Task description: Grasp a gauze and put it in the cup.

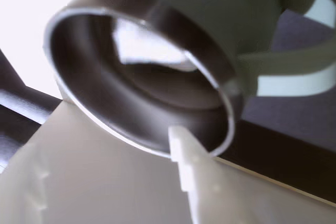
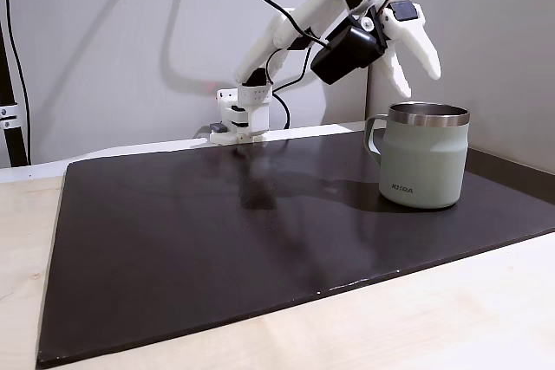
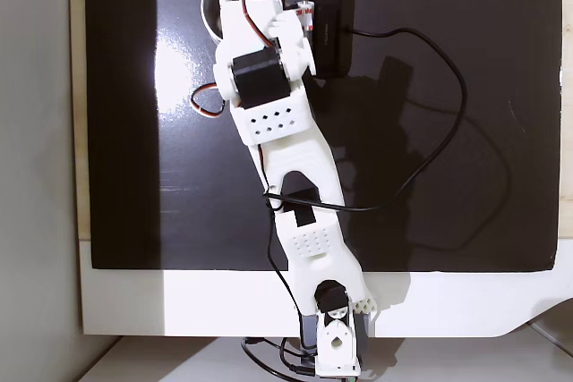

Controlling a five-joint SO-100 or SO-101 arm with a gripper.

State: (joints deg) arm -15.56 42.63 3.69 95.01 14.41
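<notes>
- Your white two-finger gripper [image 2: 414,71] hangs just above the steel rim of the sage-green mug with a side handle [image 2: 423,158], fingers spread apart and holding nothing.
- In the wrist view, a small white piece, probably the gauze roll [image 1: 144,45], lies inside the mug.
- The dark rectangular mat [image 2: 217,240] is free left of the mug in the fixed side view.

The tool [image 2: 414,69] hangs parted just above the cup [image 2: 423,155].
</notes>
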